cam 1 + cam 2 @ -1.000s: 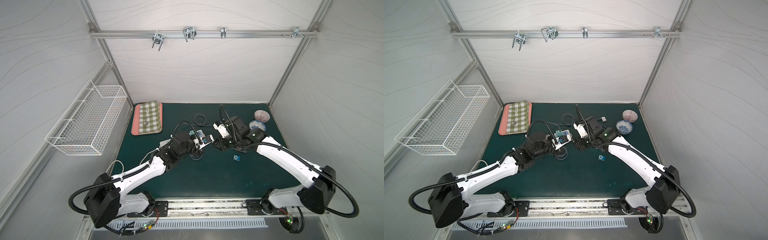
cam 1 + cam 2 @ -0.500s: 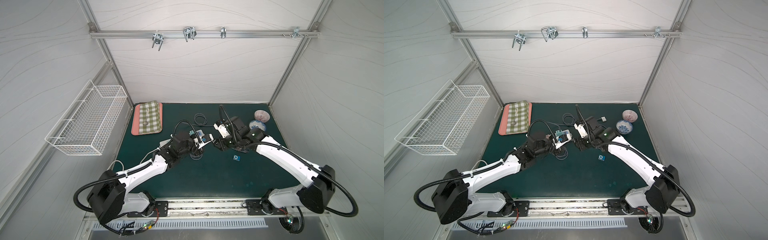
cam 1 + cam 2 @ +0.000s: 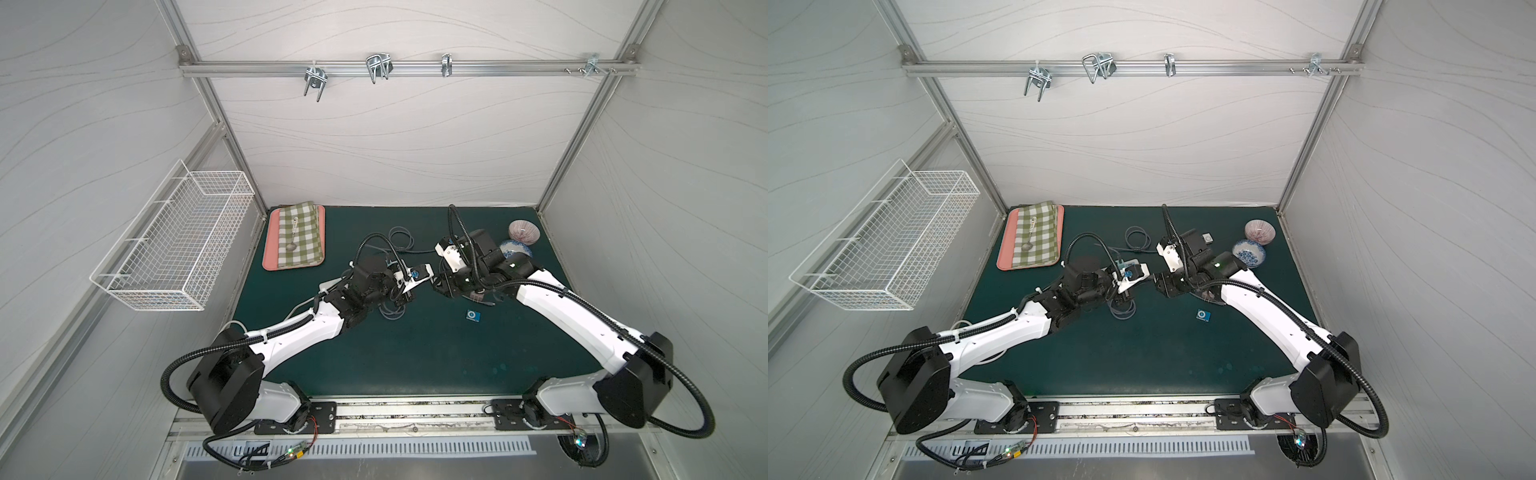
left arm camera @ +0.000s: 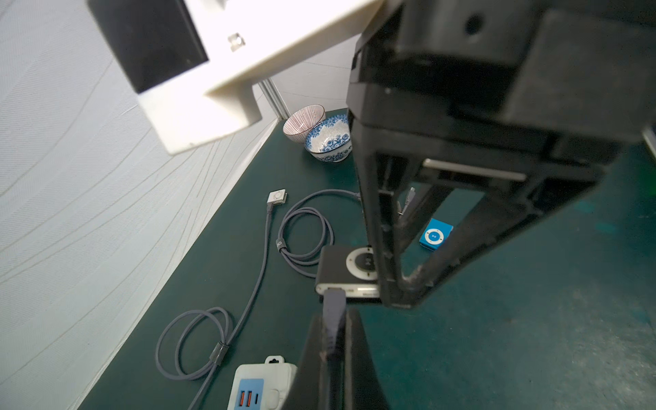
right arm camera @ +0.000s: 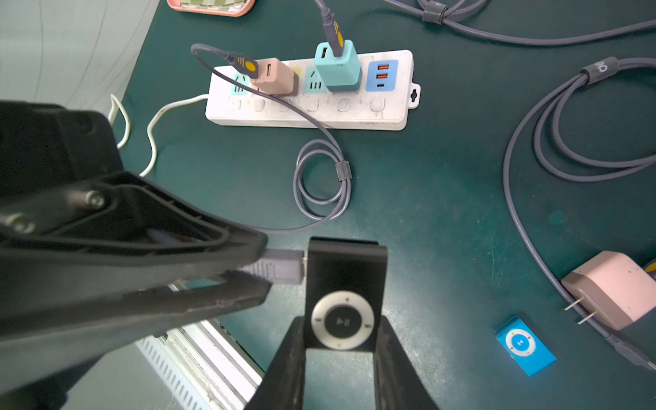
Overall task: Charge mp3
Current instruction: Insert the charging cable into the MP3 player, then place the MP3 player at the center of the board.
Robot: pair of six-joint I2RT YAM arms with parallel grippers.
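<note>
**Two tools face to face, plug at the player's edge**

Two tools meet above the middle of the counter, a little toward the far side.

- Left tool: pinched narrow on the grey plug of a charging cable.
- Right tool: part-way closed. Its fingers clamp the black mp3 player by both sides at the wheel end. The player is face up and clear of the counter.
- Contact: the plug tip touches the player's left edge at the port. A sliver of metal shows between them, so I cannot tell whether it is fully seated.
- Cable: it runs back through a tied loop to a tan adapter on the white power strip. The strip lies left of the player.
- Blue mp3 player: flat on the counter, right of the tools and nearer, with nothing touching it.
- Surroundings: a striped bowl and a blue-patterned bowl sit together at the far right. A pink tray carrying a checked cloth sits at the far left.
</note>
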